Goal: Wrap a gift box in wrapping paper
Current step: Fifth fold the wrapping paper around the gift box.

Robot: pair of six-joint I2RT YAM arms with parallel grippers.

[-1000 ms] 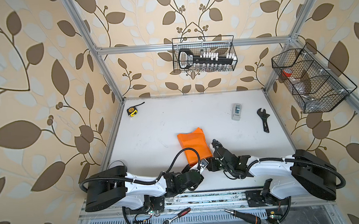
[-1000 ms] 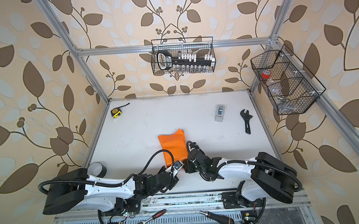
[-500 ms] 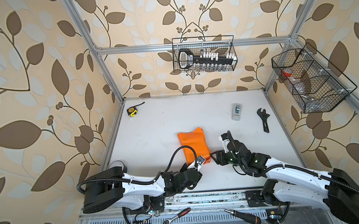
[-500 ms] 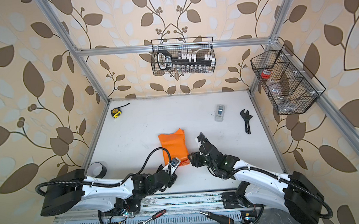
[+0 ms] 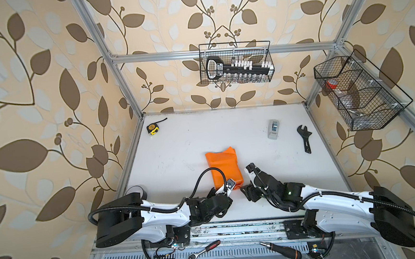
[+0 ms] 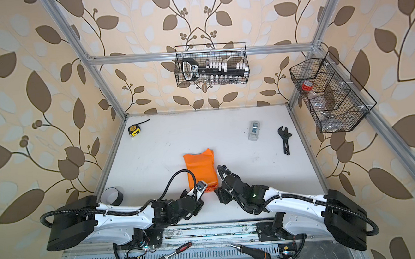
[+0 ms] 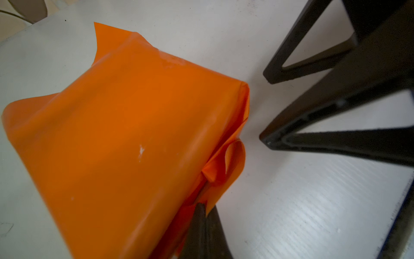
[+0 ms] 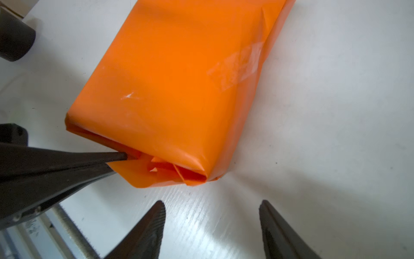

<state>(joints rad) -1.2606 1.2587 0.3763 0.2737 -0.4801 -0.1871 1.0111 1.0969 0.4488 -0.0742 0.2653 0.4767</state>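
The orange wrapping paper [image 5: 224,166] [image 6: 200,169] is folded round the gift box as a parcel on the white table; the box itself is hidden inside. A strip of clear tape [image 8: 237,67] holds the top seam. The near end is loosely folded, with flaps curling out [image 7: 233,161] [image 8: 179,172]. My left gripper [image 7: 202,208] [image 5: 227,190] is shut, its tips in that end fold [image 8: 124,155], pinching a paper flap. My right gripper [image 8: 211,205] [image 5: 243,190] stands open just short of the same end, with bare table between its fingertips [image 8: 160,208].
A grey tape dispenser [image 5: 273,129] and a black wrench [image 5: 305,138] lie at the back right, and a yellow tape measure [image 5: 152,129] at the back left. A black tape roll [image 6: 111,195] sits by the left arm. Wire baskets [image 5: 235,63] [image 5: 356,92] hang on the frame.
The right arm swung outward and then came back, bringing its open gripper low beside the parcel's near end. The left gripper has stayed shut at the end fold.
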